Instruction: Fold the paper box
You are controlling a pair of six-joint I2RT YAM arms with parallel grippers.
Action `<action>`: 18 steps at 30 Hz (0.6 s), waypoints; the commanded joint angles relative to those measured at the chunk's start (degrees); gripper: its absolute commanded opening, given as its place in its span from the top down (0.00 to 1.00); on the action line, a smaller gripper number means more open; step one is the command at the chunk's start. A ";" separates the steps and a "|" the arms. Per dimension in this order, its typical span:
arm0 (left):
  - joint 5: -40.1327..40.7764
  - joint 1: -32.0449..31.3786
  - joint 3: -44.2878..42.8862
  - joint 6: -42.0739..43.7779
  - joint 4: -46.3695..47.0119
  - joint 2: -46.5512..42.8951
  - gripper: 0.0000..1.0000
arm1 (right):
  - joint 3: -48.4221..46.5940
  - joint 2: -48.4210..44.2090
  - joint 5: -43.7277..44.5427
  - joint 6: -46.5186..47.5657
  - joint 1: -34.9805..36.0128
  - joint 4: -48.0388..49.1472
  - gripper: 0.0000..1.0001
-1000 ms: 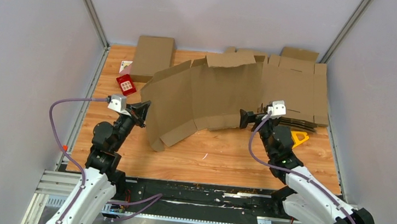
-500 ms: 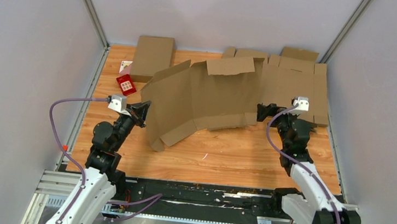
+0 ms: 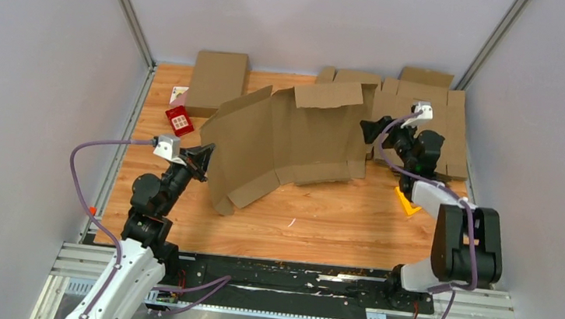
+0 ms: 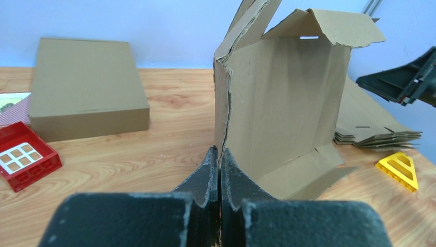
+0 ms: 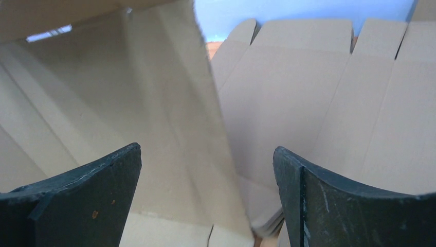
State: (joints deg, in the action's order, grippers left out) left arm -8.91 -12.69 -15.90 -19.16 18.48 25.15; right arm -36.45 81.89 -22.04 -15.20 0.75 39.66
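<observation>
The paper box (image 3: 297, 137) is a brown cardboard blank standing on edge in a curve across the middle of the table, its top flap bent over. My left gripper (image 3: 205, 156) is shut on its left vertical edge; in the left wrist view the fingers (image 4: 219, 150) pinch that torn edge of the box (image 4: 288, 103). My right gripper (image 3: 370, 129) is open at the box's right edge, far back. In the right wrist view its jaws stand wide apart (image 5: 205, 149), and the box's right panel (image 5: 103, 103) ends between them, touching neither.
A pile of flat brown blanks (image 3: 423, 126) lies at the back right, just behind my right gripper. A closed brown box (image 3: 216, 81) and a red tray piece (image 3: 180, 121) sit at the back left. A yellow triangle (image 3: 406, 200) lies under the right arm.
My right arm has left the box's lower right edge and swung toward the back, still open. The box's right end settled slightly. The left arm has not moved.
</observation>
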 commanded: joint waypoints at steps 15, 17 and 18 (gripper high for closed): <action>0.04 -0.15 -0.72 0.88 2.61 0.60 1.00 | -17.13 15.88 -21.69 -1.06 2.97 7.37 0.33; 0.12 -0.14 -0.71 0.88 2.53 0.29 1.00 | -14.72 12.75 -19.33 -0.12 3.78 5.95 0.58; 0.18 -0.19 -0.71 0.80 2.50 0.09 1.00 | -13.47 10.89 -17.92 0.05 4.14 5.09 0.71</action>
State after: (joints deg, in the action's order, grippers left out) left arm -8.80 -12.69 -15.90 -19.16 18.68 25.71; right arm -52.93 100.31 -41.25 -17.23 3.03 45.45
